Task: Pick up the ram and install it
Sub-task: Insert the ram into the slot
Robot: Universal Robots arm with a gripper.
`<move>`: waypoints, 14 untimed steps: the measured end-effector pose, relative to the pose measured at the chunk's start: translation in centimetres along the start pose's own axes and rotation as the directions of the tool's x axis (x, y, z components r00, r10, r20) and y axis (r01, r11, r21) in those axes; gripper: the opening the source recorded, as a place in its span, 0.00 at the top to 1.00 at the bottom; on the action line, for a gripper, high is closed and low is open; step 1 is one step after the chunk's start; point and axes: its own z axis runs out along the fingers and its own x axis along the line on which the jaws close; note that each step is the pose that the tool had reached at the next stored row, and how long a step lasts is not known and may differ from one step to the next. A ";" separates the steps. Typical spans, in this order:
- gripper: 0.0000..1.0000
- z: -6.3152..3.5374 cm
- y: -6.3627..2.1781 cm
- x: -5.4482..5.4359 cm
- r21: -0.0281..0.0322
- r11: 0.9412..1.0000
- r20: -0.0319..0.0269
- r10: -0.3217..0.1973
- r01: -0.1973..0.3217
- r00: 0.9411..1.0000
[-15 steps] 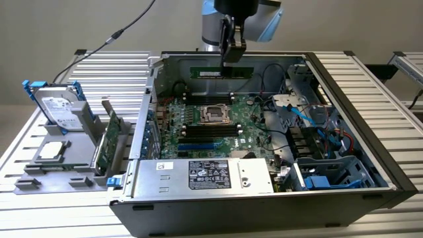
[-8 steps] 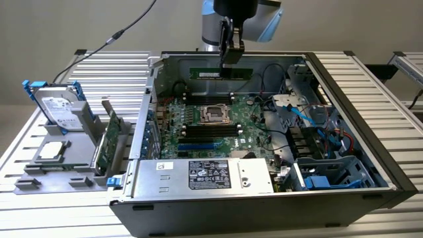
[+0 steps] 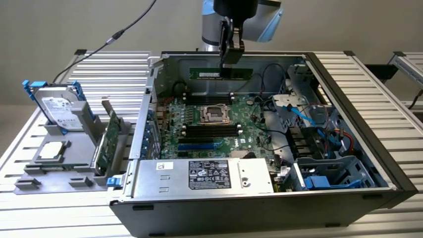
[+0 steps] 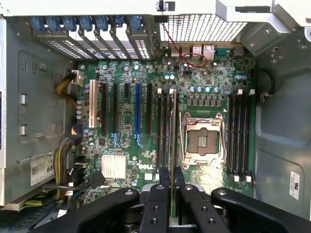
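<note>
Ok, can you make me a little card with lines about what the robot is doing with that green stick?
ram: in the air, held level
held by: gripper, fingers shut on the ram's top edge
where: over the open computer case, near its back wall
underneath: motherboard with black memory slots beside the processor socket
installed: not yet, the ram is above the board
rack at the exterior view's left: hard drive and expansion card standing in it

The ram (image 3: 208,74), a thin green stick, hangs level above the motherboard (image 3: 198,136), gripped from above.
</note>
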 end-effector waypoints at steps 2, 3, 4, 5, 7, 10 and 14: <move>0.86 0.00 0.00 0.0 0.000 1.000 0.000 0.000 0.000 1.000; 0.86 0.00 0.00 0.0 0.000 1.000 0.000 0.000 0.000 1.000; 0.86 0.00 0.00 0.0 0.000 1.000 0.000 0.000 0.000 1.000; 0.86 0.00 0.00 0.0 0.000 1.000 0.000 0.000 0.000 1.000; 0.86 0.00 0.02 0.0 0.000 1.000 0.001 0.000 0.000 1.000; 0.86 0.01 0.03 0.0 0.001 1.000 0.038 -0.002 0.002 0.999; 0.86 0.10 0.03 0.4 0.001 1.000 0.054 -0.003 0.003 0.999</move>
